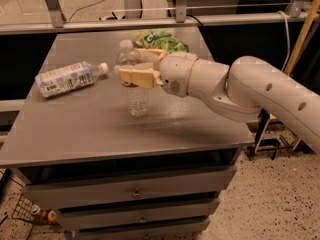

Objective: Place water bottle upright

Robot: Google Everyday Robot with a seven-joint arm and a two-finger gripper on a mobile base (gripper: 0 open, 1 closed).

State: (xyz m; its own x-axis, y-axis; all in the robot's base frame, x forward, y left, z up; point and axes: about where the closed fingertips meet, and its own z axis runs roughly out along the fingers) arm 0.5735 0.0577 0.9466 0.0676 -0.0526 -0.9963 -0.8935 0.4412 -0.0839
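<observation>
My gripper (131,71), reaching from three o'clock, clamps the bottle (136,100) mid-body; I should seat its base flat, then release gently.

The white arm (250,86) reaches in level from the right; its gripper (132,69) clasps the water bottle (136,101) mid-body above the worktop (75,124).

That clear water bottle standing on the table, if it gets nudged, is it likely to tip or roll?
The water bottle stands tall, narrow and apparently empty, so probably light and easily tipped. Its round ribbed body would likely roll once down. The gripper, fingers closed around its middle, may dent the thin plastic.
</observation>
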